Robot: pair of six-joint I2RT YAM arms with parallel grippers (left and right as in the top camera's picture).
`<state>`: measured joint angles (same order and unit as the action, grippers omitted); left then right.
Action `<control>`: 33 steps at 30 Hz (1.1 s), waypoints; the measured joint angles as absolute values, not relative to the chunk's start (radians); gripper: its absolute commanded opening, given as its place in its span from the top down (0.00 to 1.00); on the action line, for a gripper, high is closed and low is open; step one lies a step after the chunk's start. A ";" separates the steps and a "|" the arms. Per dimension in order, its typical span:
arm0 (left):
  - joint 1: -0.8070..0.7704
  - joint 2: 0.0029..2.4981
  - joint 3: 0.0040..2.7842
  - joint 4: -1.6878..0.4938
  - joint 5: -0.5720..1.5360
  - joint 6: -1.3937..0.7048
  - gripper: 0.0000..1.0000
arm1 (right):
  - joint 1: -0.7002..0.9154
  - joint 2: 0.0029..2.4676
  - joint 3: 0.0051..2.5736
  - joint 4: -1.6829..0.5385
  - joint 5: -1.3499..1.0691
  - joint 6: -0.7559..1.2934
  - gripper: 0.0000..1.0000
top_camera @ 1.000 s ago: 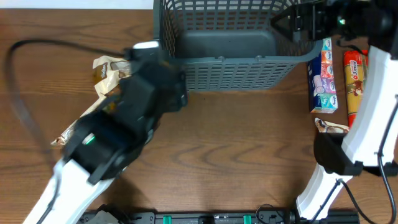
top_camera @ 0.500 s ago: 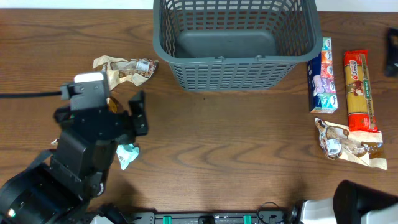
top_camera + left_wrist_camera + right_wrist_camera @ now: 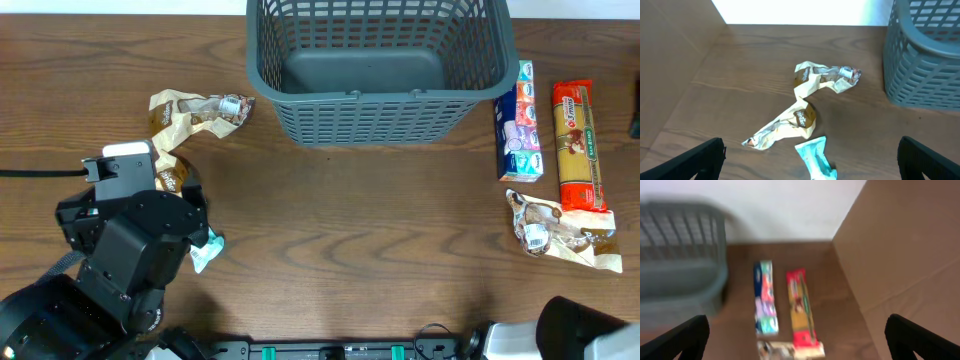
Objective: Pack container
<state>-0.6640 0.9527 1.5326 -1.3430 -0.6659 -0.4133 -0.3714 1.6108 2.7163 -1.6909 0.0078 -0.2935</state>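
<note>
The container [image 3: 380,120] is a dark grey slotted basket at the back middle of the table, and it looks empty. It also shows in the left wrist view [image 3: 925,65] and, blurred, in the right wrist view [image 3: 680,255]. My left gripper [image 3: 810,150] is open and empty, above a teal packet [image 3: 812,157] and near crumpled beige wrappers [image 3: 825,77]. My left arm [image 3: 130,250] fills the front left of the overhead view. My right gripper [image 3: 795,330] is open and empty, high above the packets right of the basket.
Right of the basket lie a blue packet [image 3: 519,120], a long red and yellow packet [image 3: 577,145] and a crumpled wrapper [image 3: 555,228]. On the left lie beige wrappers [image 3: 195,110] and the teal packet [image 3: 205,250]. A brown wall [image 3: 910,255] stands at the right.
My left arm has drawn back from the basket to the front left. My right arm has left the basket's right corner and gone mostly off the overhead view. The teal packet now shows.
</note>
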 measured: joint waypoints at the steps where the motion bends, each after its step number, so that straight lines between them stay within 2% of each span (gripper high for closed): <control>1: -0.664 0.953 1.532 -1.346 -0.666 -0.414 0.01 | -0.372 1.619 2.669 -1.685 -0.002 -0.329 0.01; 11: -0.664 0.953 1.532 -1.351 -0.666 -0.413 0.01 | -0.373 1.823 2.300 -1.567 -0.006 -0.481 0.01; 22: -0.664 0.953 1.532 -1.351 -0.667 -0.414 0.01 | -0.373 1.984 2.280 -1.413 -0.008 -0.418 0.01; 33: -0.664 0.953 1.532 -1.351 -0.667 -0.413 0.02 | -0.373 2.160 2.280 -1.373 -0.064 -0.344 0.01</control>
